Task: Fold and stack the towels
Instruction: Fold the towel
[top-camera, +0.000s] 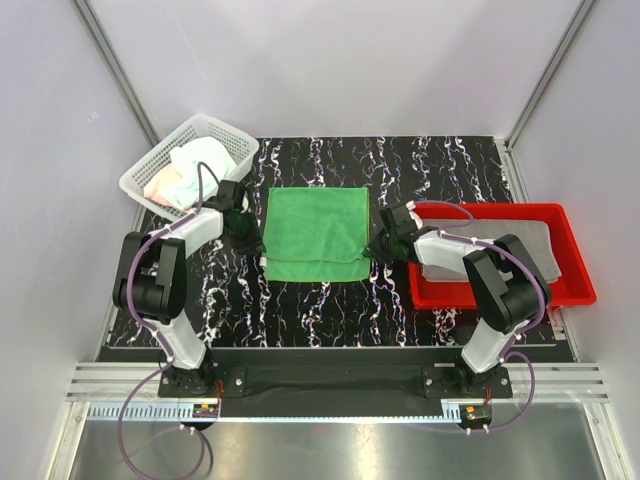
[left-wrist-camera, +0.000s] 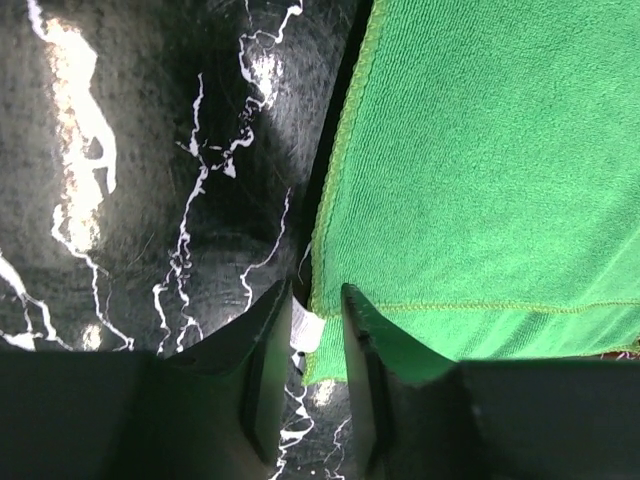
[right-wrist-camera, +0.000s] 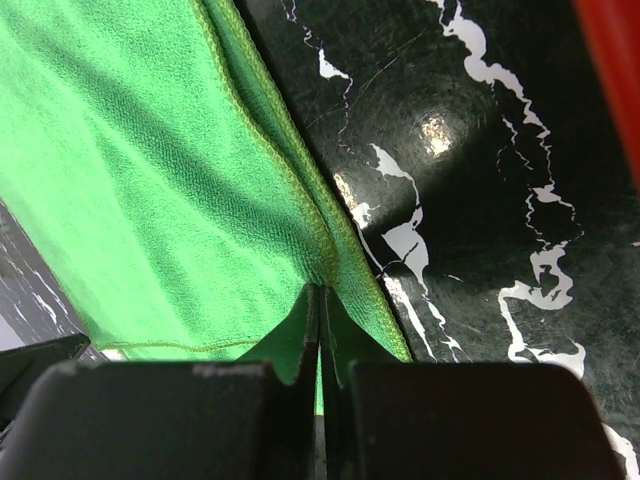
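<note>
A bright green towel (top-camera: 315, 233) lies folded on the black marbled table, its lower layer showing past the near edge. My left gripper (top-camera: 247, 240) is at the towel's left near corner. In the left wrist view the gripper (left-wrist-camera: 316, 300) is open, its jaws standing apart astride the green towel's (left-wrist-camera: 480, 150) hem and a white label (left-wrist-camera: 308, 330). My right gripper (top-camera: 378, 247) is at the right near corner. Seen from the right wrist, that gripper (right-wrist-camera: 320, 292) is shut on the green towel's (right-wrist-camera: 150, 180) double-layered edge.
A white mesh basket (top-camera: 150, 170) at the back left holds a pale mint-white towel (top-camera: 205, 158) and a pink one (top-camera: 165, 185). A red tray (top-camera: 520, 297) on the right holds a flat grey towel (top-camera: 535, 240); its wall (right-wrist-camera: 615, 60) is close to the right gripper.
</note>
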